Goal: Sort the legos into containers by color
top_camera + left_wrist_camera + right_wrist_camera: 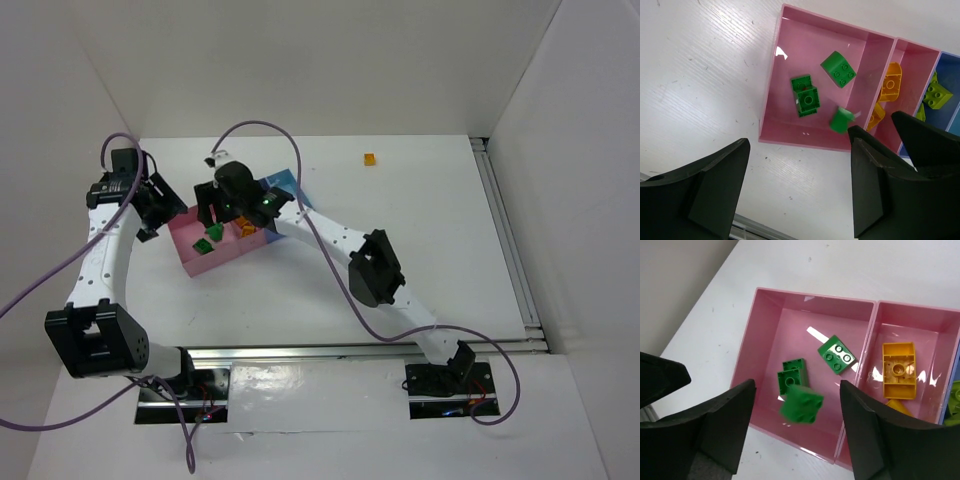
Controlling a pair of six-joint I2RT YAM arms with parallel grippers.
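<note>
White table (420,250); pink bin (756,340): three green bricks (838,354), one blurred.

Legos (837,354) in the end bin (815,294) and next bin (917,307); a lone lego (370,159) on the table (430,250) well behind.

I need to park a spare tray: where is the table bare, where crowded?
Bare: the table right of the right arm, to the side rail, save one orange lego at the far edge; the near strip between the arms. Crowded: around the containers, near the left end effector and right end effector.
</note>
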